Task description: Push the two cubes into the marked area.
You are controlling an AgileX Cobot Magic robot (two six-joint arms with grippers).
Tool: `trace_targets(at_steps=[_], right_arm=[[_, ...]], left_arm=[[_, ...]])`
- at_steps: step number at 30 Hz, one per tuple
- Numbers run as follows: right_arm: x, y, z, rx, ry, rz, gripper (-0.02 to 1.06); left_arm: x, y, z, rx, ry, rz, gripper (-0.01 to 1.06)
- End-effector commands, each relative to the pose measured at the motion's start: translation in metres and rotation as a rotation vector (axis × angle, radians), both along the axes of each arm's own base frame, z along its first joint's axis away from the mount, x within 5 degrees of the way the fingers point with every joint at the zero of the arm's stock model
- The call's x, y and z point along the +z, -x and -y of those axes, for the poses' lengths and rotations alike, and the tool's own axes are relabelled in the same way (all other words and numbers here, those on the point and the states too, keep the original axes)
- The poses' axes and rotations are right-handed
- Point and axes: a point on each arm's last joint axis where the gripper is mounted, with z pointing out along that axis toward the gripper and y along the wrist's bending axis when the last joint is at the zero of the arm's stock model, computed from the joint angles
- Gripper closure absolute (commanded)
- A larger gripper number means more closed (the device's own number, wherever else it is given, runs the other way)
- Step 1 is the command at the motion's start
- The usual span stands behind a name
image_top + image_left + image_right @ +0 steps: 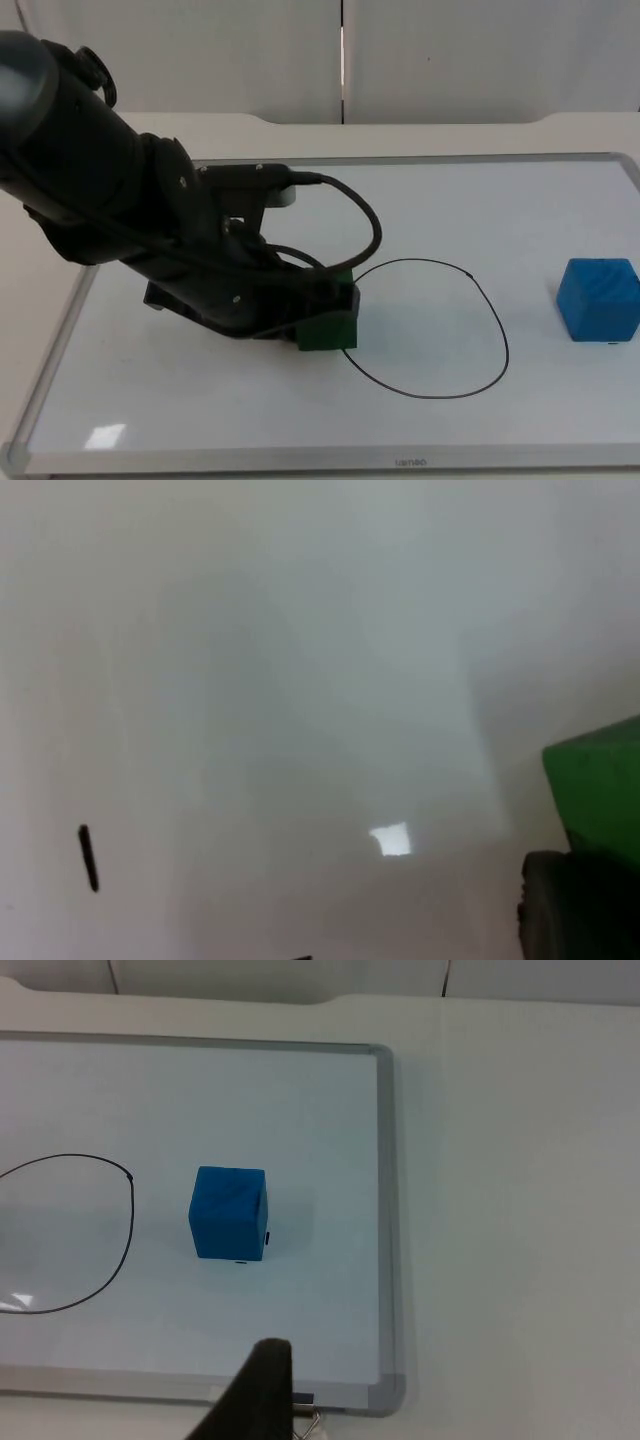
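A green cube [328, 325] rests on the whiteboard, touching the left edge of the hand-drawn black outline [420, 261]. My left gripper [335, 290] is low on the board, pressed against the cube's left and rear side, with the arm covering most of it. In the left wrist view the green cube [600, 790] sits right by the gripper. A blue cube [598, 298] stands to the right, outside the outline. My right gripper [262, 1385] waits back from the board's corner, with the blue cube [229, 1212] and the outline [131, 1215] ahead of it.
The whiteboard has a raised grey frame [50, 350] all around; its right edge [385, 1210] runs close to the blue cube. White table surrounds the board, and the grey partition wall stands behind it.
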Motion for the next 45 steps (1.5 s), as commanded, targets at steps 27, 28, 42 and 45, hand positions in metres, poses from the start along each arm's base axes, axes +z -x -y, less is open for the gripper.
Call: trace_targets(at_steps=[27,28,42,45], right_arm=[[0.0,0.0,0.0,0.007,-0.005,0.005,-0.01],[0.0,0.0,0.0,0.007,-0.005,0.005,-0.01],[0.0,0.0,0.0,0.007,-0.005,0.005,-0.01],[0.0,0.0,0.0,0.007,-0.005,0.005,-0.01]], left_arm=[[-0.004,0.006,0.004,0.038,0.019,-0.044,1.05],[-0.004,0.006,0.004,0.037,0.019,-0.041,1.05],[-0.003,0.009,0.012,0.039,0.028,-0.024,1.05],[-0.003,0.01,0.013,0.035,0.028,-0.018,1.05]])
